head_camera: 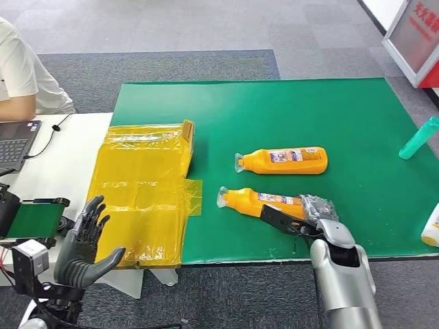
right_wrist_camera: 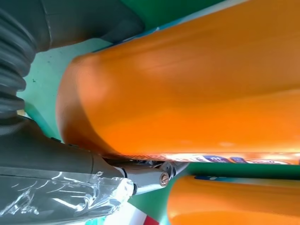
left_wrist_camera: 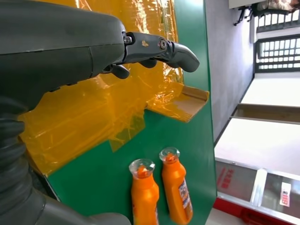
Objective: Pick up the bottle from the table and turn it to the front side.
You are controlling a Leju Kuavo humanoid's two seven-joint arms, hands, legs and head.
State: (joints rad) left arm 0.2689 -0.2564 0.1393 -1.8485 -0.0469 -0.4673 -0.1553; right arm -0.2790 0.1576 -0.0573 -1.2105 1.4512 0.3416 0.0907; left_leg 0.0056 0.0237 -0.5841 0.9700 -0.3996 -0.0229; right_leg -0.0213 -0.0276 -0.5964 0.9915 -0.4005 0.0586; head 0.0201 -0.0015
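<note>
R robot hand [head_camera: 302, 218]: mine, down on the near orange bottle [head_camera: 258, 202], at its base end; a dark finger lies along the near side of the body, rest of the hand wraps the base. Wrist view: bottle [right_wrist_camera: 183, 89] right up against my palm, thumb on one side, fingers w/ clear wrap on the other. Closed round it.
Lift: can't tell if the bottle is off the mat; in head view it lies flat, cap end to my left.
L robot hand [head_camera: 85, 243]: raised, palm open, fingers spread apart, holds nothing; hovers near the front edge by the yellow sheet. Wrist view [left_wrist_camera: 71, 51]: fingers straight, not touching anything.
2nd orange bottle [head_camera: 283, 160]: lying on its side just beyond the held one, parallel, label up, cap to my left. Both seen from L wrist [left_wrist_camera: 176, 187], caps toward the yellow sheet.
Bench: green mat [head_camera: 311, 110] over most of it; yellow plastic sheet [head_camera: 140, 192] on its left part, overlapping mat edge.
Other items: teal bottle [head_camera: 419, 137] at far right edge; white bottle [head_camera: 431, 227] partly cut off at right.
Room: grey floor; white desk to the left w/ laptop [head_camera: 16, 140] & a person [head_camera: 20, 75] in a white shirt sitting there.
</note>
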